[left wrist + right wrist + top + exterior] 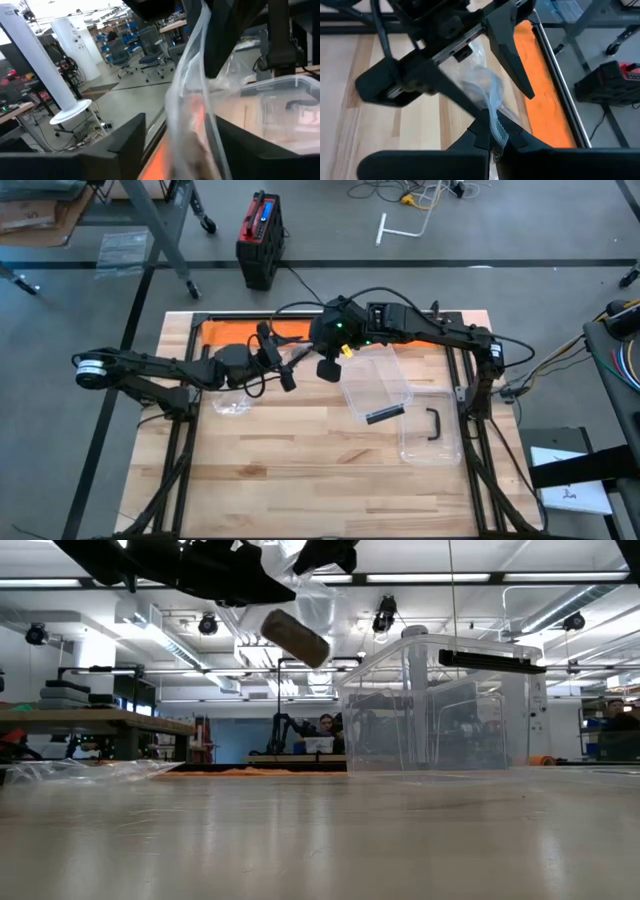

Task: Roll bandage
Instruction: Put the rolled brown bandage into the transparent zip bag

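Thin clear plastic, a zip bag (487,95) hangs limp in the air with a tan bandage roll (296,637) sagging inside; it looks light, slippery and floppy, best taken at the stiffer zipper edge. The right gripper (492,134) pinches that edge, fingers fully closed. The left gripper (180,142) stands part-open astride the bag, which hangs between its fingers; the roll's long axis tilts downward.

Bare wooden table (300,470) lies open in front of the clear plastic bin (377,383); its lid (432,430) lies just beside it, blocking that side.
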Robot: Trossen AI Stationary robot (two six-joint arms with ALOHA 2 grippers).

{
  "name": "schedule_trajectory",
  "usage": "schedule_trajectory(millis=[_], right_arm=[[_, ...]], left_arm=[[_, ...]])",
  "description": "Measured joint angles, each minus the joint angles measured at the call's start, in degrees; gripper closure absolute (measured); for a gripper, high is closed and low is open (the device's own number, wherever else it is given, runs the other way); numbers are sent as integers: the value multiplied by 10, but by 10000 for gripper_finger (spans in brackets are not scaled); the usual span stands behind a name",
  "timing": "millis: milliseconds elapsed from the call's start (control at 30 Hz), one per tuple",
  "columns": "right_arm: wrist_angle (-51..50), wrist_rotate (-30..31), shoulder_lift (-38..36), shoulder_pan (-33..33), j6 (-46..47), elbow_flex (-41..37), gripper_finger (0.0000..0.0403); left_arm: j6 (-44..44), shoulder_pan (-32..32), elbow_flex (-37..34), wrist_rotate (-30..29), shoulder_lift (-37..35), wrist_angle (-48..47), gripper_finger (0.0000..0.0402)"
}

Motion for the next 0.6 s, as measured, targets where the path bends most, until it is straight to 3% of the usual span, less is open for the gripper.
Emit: schedule_trajectory(millis=[267,600], right_arm=[[-3,1,-1,0,-9,1,402],[-22,0,-72,0,-76,-8,363]], left_arm=[[36,0,0,0,-14,2,387],[49,0,0,-1,-126,-115,400]])
